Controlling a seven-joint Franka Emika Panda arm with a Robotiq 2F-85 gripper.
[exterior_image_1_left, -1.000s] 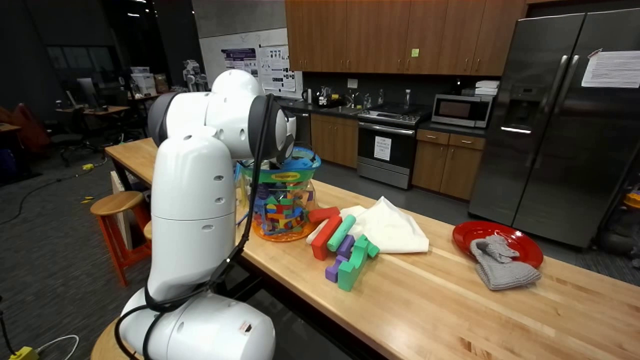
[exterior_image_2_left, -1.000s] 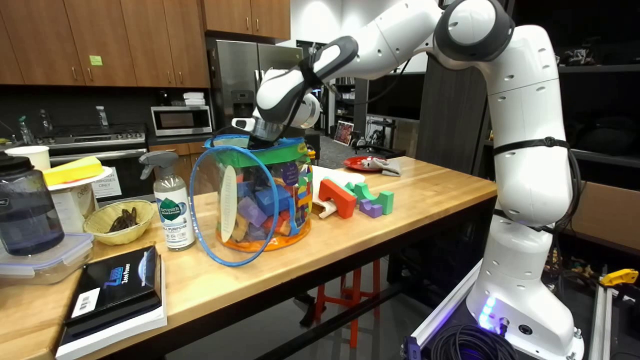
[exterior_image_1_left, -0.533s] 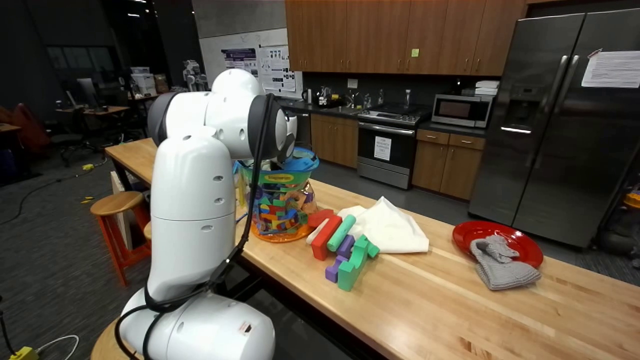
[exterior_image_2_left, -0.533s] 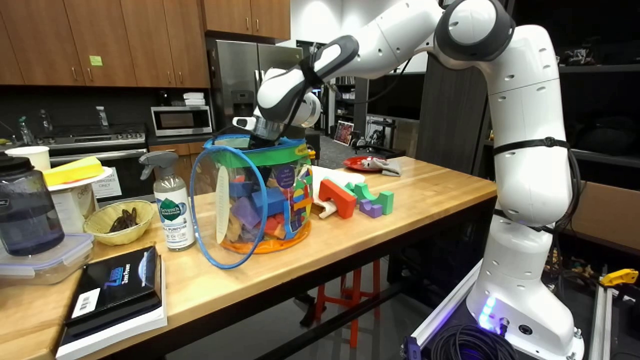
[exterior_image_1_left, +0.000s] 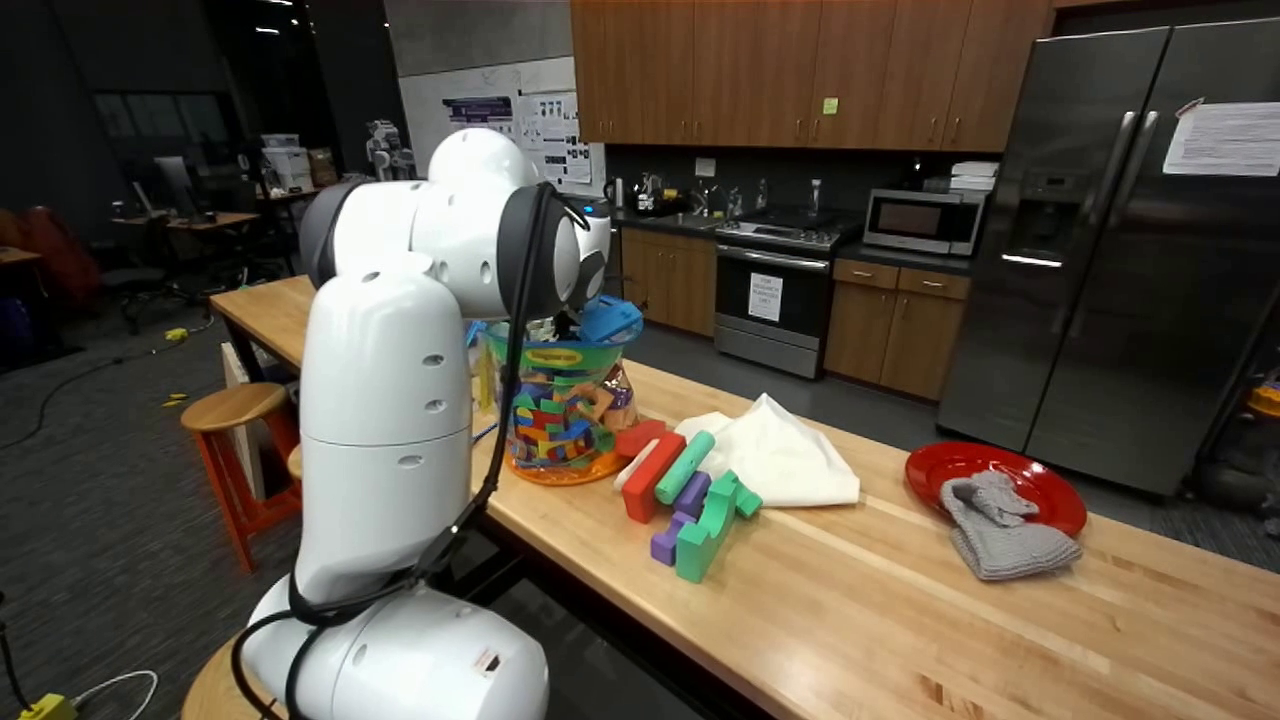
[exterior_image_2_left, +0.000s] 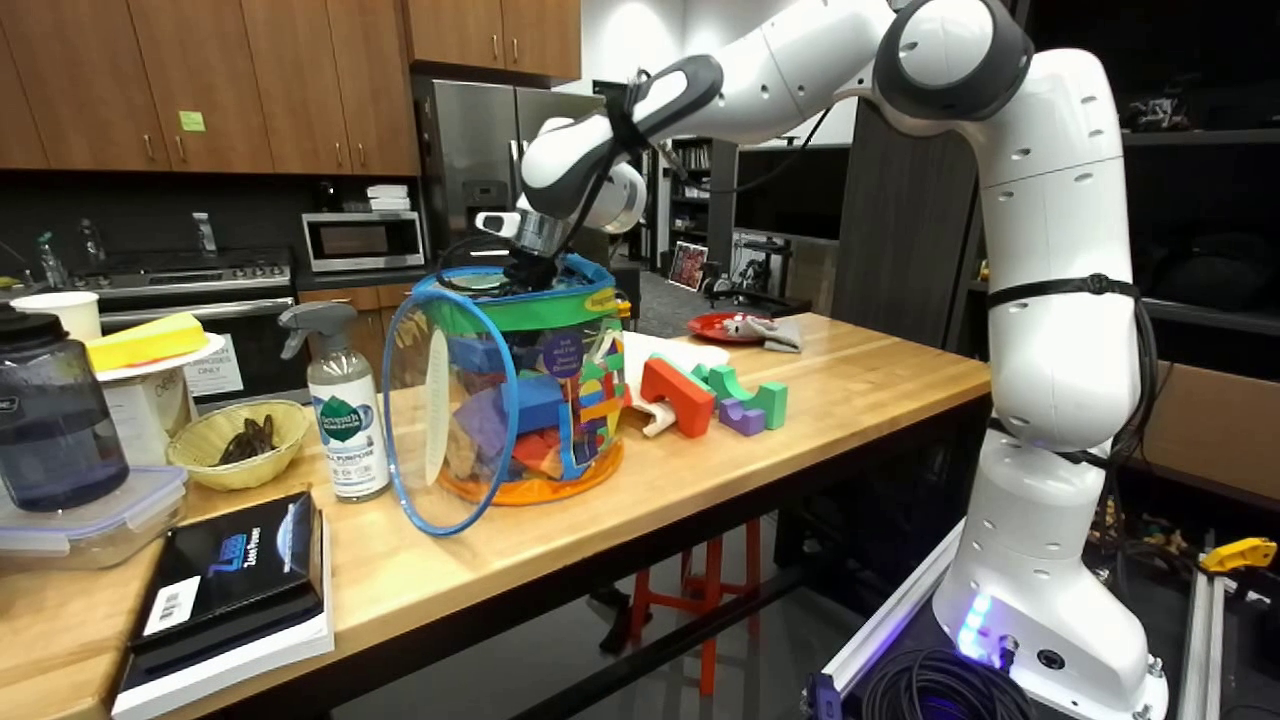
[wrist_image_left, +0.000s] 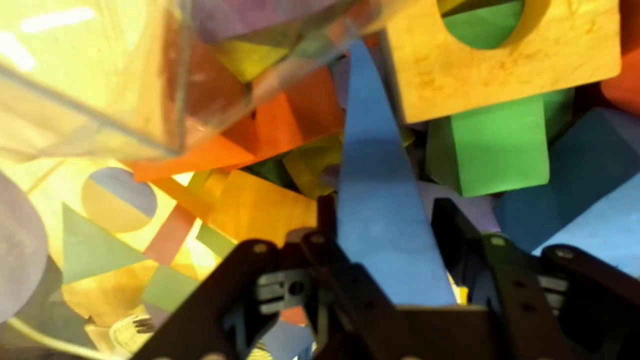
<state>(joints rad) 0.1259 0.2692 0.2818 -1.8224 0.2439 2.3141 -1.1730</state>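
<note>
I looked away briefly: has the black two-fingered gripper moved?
Yes: the gripper has moved up and slightly picture-right against the boxy silver microwave in an exterior view.

The tool (wrist_image_left: 386, 217) has risen within the bag (exterior_image_2_left: 545, 312).

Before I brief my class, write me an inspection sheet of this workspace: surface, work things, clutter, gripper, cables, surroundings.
Surface: wooden table, with things standing and lying on it.
Work things: upright bag holding blocks, its lid hanging open.
Clutter: loose blocks near the bag, white cloth, red plate with grey cloth partly on it, spray bottle.
Gripper: seemingly closed on a blue block, at the bag's mouth.
Cables: black cable along the arm; coil by its base.
Surroundings: stove, microwave, fridge, stool.
</note>
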